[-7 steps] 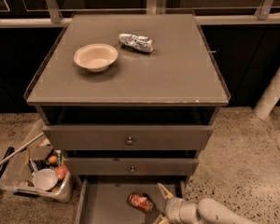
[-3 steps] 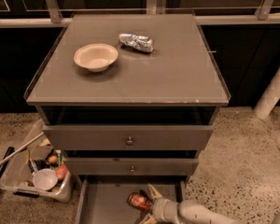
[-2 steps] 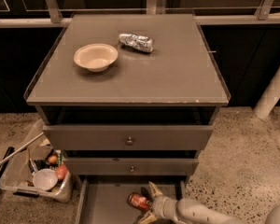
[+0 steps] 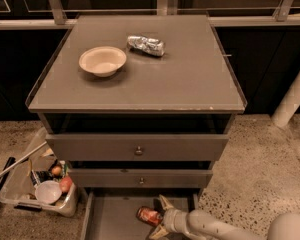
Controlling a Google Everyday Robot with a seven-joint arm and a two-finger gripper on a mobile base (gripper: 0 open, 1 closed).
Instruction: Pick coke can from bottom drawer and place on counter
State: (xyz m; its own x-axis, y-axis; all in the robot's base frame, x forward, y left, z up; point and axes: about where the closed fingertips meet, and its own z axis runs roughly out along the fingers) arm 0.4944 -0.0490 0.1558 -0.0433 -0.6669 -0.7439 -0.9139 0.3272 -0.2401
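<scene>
The coke can (image 4: 148,216) lies on its side on the grey floor of the open bottom drawer (image 4: 112,219), at the bottom of the camera view. My gripper (image 4: 159,216) reaches into the drawer from the lower right, its two fingers spread open on either side of the can's right end. One fingertip (image 4: 162,200) is above the can, the other is below it. The counter (image 4: 190,79) is the wide grey top of the cabinet above.
A cream bowl (image 4: 102,60) and a crumpled silver packet (image 4: 146,45) sit on the counter's far left half. Two upper drawers with round knobs (image 4: 138,150) are shut. A plastic bin (image 4: 37,186) of odds and ends stands on the floor at the left. A white post (image 4: 292,96) rises at the right.
My gripper has moved down and left towards the can, and its open fingers now straddle the can's end. The can has not moved.
</scene>
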